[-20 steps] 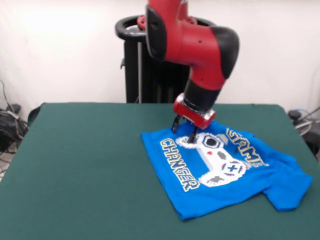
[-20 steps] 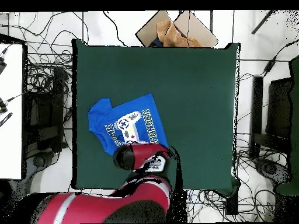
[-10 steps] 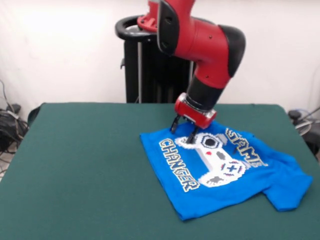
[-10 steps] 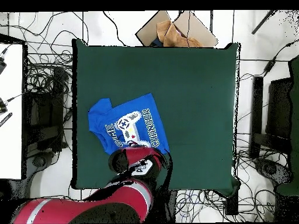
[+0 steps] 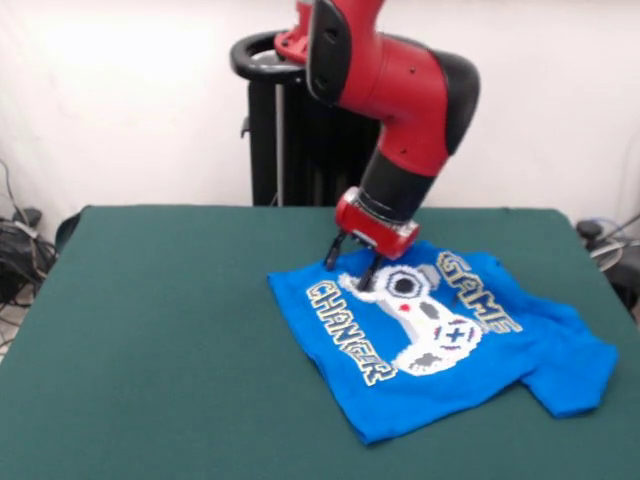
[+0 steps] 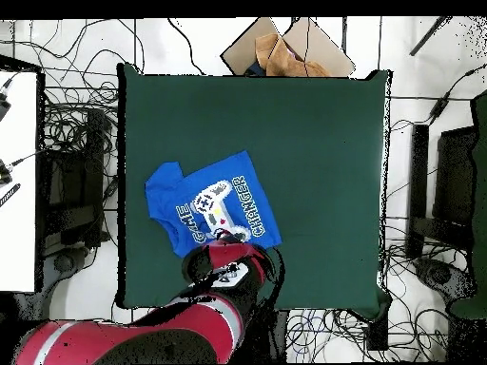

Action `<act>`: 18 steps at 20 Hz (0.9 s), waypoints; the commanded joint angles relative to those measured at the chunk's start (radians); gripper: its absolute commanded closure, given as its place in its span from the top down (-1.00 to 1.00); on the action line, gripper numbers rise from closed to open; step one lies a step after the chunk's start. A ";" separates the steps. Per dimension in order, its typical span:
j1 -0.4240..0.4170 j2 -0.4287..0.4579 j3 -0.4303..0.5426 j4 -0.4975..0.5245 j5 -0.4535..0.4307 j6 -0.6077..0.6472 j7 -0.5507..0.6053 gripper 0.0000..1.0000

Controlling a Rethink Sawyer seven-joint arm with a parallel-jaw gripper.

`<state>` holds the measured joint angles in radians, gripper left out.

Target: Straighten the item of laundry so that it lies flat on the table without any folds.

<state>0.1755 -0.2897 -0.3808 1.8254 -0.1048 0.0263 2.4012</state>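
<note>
Gripper [image 5: 350, 268] is down on the T-shirt [image 5: 440, 340] at its far edge, fingers [image 5: 331, 255] spread wide w/ tips on the blue cloth beside the controller print; can't tell if cloth is pinched betw. them. In front view nearly all the shirt lies toward the camera and to the right of the fingers, print up, on the table [image 5: 150, 350]. Long axis runs diagonally from the fingers toward the right sleeve end. Overhead view: shirt [image 6: 211, 211] sits in table's [image 6: 314, 143] left-bottom part, arm covering its lower edge.
</note>
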 commanded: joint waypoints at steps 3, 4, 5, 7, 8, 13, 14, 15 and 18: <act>-0.046 0.299 -0.168 -0.142 0.127 -0.209 0.156 1.00; -0.060 0.297 -0.163 -0.140 0.120 -0.227 0.140 1.00; -0.074 0.294 -0.157 -0.137 0.117 -0.241 0.125 1.00; -0.090 0.297 -0.164 -0.139 0.110 -0.256 0.101 1.00; -0.106 0.294 -0.161 -0.141 0.095 -0.268 0.086 1.00; -0.187 0.265 -0.126 -0.139 0.018 -0.302 0.034 1.00; -0.204 0.250 -0.107 -0.136 0.000 -0.295 0.026 1.00; -0.225 0.229 -0.078 -0.130 -0.025 -0.285 0.019 1.00; -0.249 0.184 -0.016 -0.111 -0.047 -0.254 0.031 1.00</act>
<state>-0.0088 -0.1400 -0.5473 1.7836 -0.1196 -0.3123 2.4014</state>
